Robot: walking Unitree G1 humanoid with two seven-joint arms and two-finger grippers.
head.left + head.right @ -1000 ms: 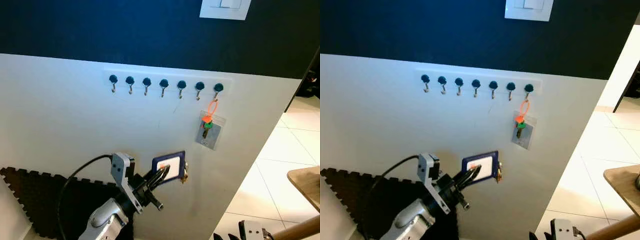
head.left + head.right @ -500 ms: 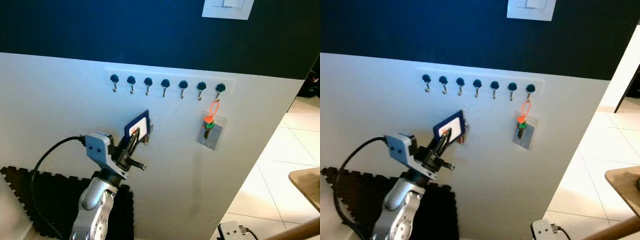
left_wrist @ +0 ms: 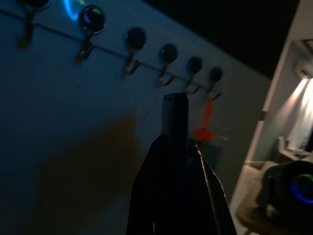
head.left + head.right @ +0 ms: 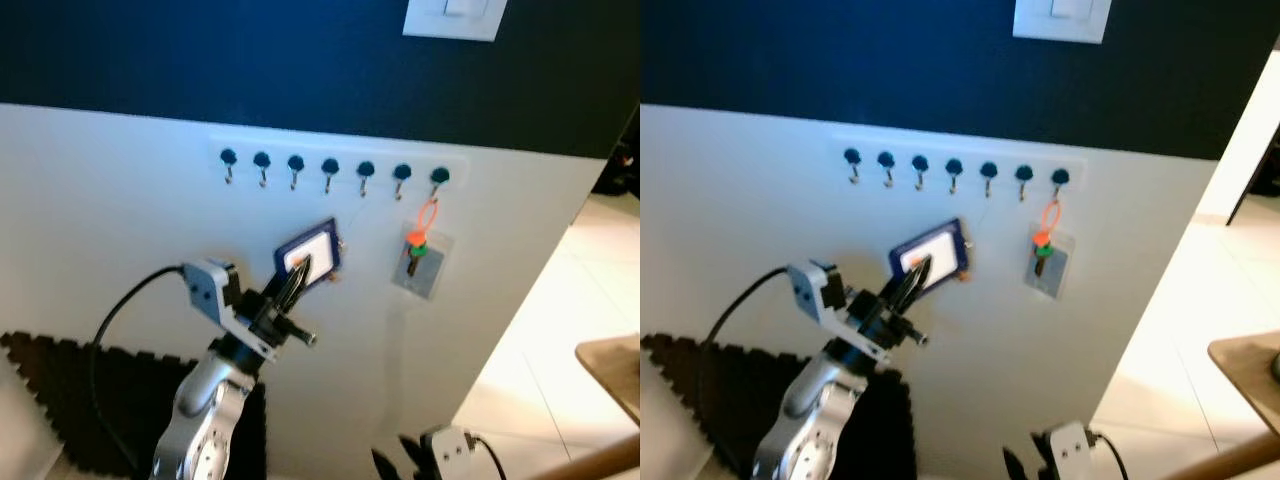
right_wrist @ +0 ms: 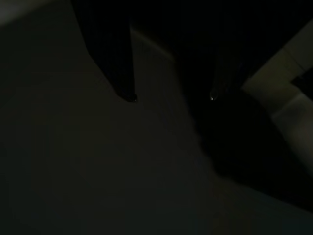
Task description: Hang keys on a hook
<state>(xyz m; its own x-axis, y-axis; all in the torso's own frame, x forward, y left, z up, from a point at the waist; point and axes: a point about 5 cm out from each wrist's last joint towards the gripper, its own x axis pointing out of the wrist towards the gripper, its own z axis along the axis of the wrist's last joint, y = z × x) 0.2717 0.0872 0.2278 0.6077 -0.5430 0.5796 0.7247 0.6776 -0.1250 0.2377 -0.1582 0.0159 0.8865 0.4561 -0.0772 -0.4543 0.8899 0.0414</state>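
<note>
Keys up in the air, pinched by the left gripper at the blue tag, fingers clamped flat on it, the metal bits dangling off the tag's right edge. The whole bundle sits against the white wall, below the rack and not yet on it. Here is what matters: the row of hooks lies above the tag, up and slightly beyond the fingertips, and the tag is tilted, its long side running up toward the right. Straight over it hang the middle hooks, bare; the far right hook already carries an orange loop with a badge, so that one is taken. In the left wrist view the tag stands edge-on between the dark fingers, the hooks strung across just past its top end. I'd say the lift has a little way to go, then the ring has to meet a hook's tip. The right gripper hangs low in deep shade, its two fingers apart with nothing between them.
</note>
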